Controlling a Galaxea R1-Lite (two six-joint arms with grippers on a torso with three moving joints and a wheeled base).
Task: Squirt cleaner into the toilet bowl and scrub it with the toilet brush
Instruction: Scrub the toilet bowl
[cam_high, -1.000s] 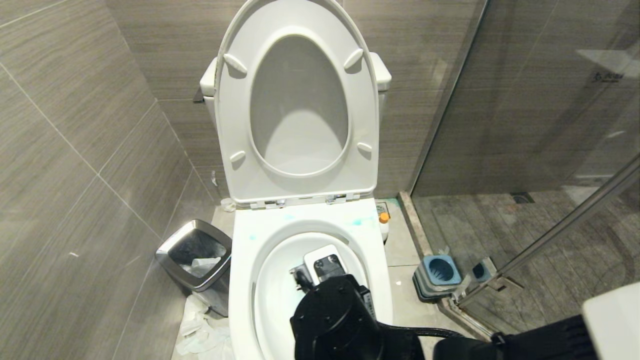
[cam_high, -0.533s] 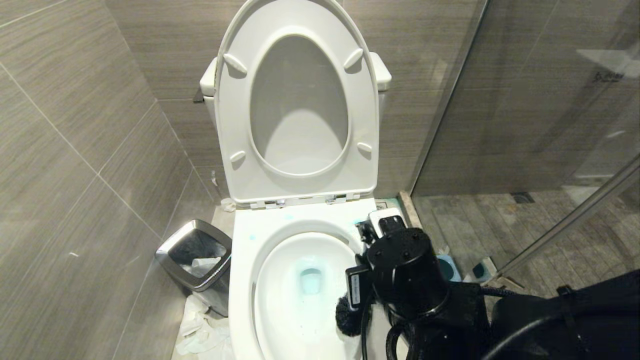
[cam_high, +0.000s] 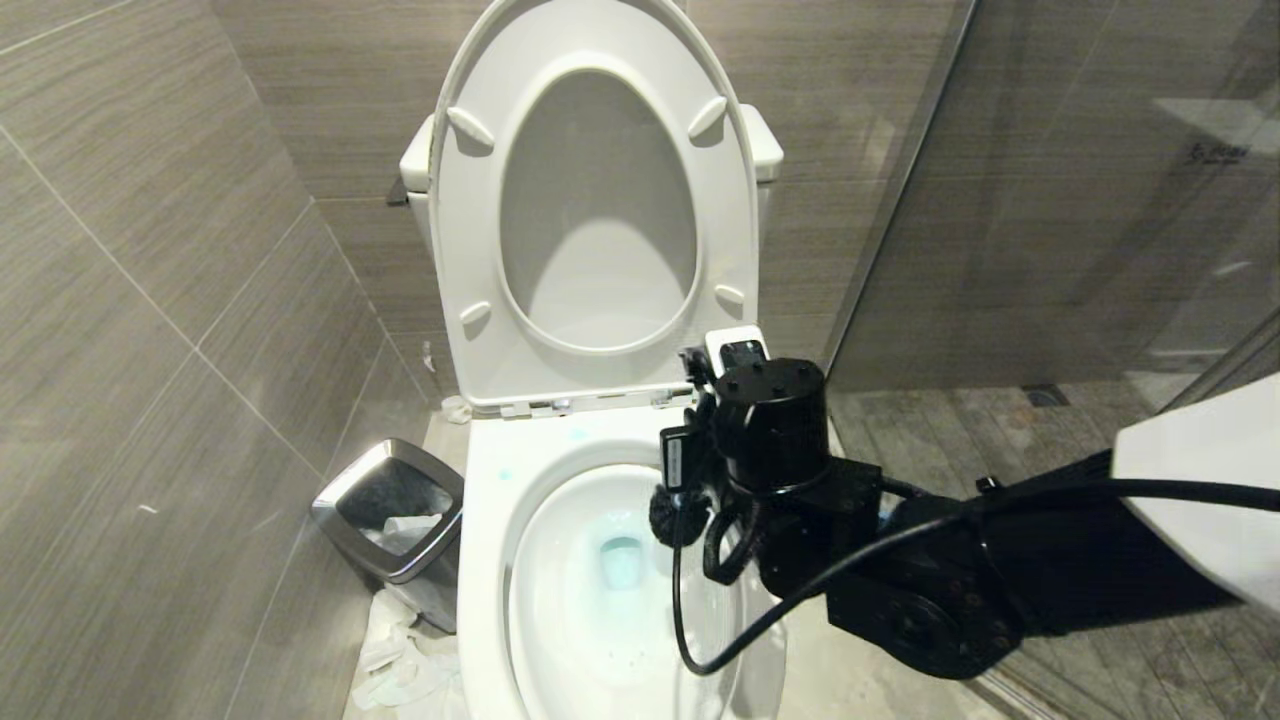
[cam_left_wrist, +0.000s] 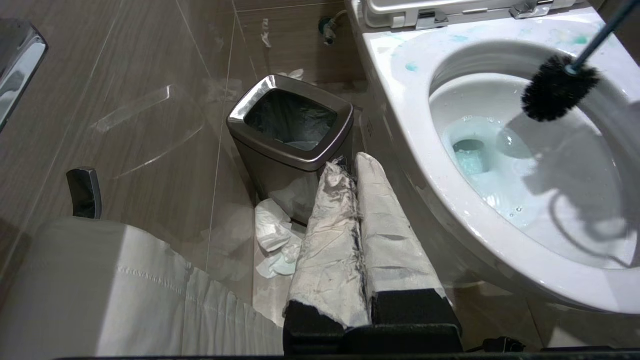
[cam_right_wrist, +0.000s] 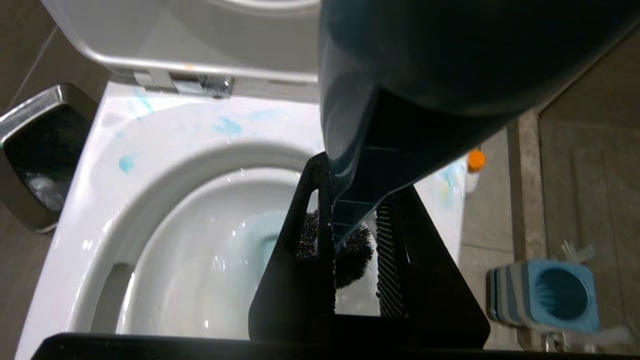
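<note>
The white toilet bowl (cam_high: 487, 520) stands with seat and lid raised. Pale blue cleaner (cam_right_wrist: 227, 125) smears the back rim, and the water (cam_high: 622, 562) is tinted blue. My right gripper (cam_right_wrist: 357, 182) hangs over the bowl's right side, shut on the slate-blue handle of the toilet brush (cam_right_wrist: 345, 100). Its dark head (cam_left_wrist: 559, 95) hangs in the air inside the bowl near the right wall, clear of the water. My left gripper (cam_left_wrist: 352, 162), its fingers wrapped in white, is shut and empty, parked low beside the bowl's left flank.
A steel-rimmed black bin (cam_high: 392, 512) stands left of the toilet with crumpled tissue (cam_high: 398, 655) on the floor by it. The blue-and-grey brush holder (cam_right_wrist: 556, 295) and an orange-capped bottle (cam_right_wrist: 475, 162) stand on the floor to the right, beside the glass shower partition (cam_high: 1000, 200).
My right arm swung from over the bowl's middle to its right side, then moved back, ending slightly lower. The brush head moved with it and now hangs farther back in the bowl.
</note>
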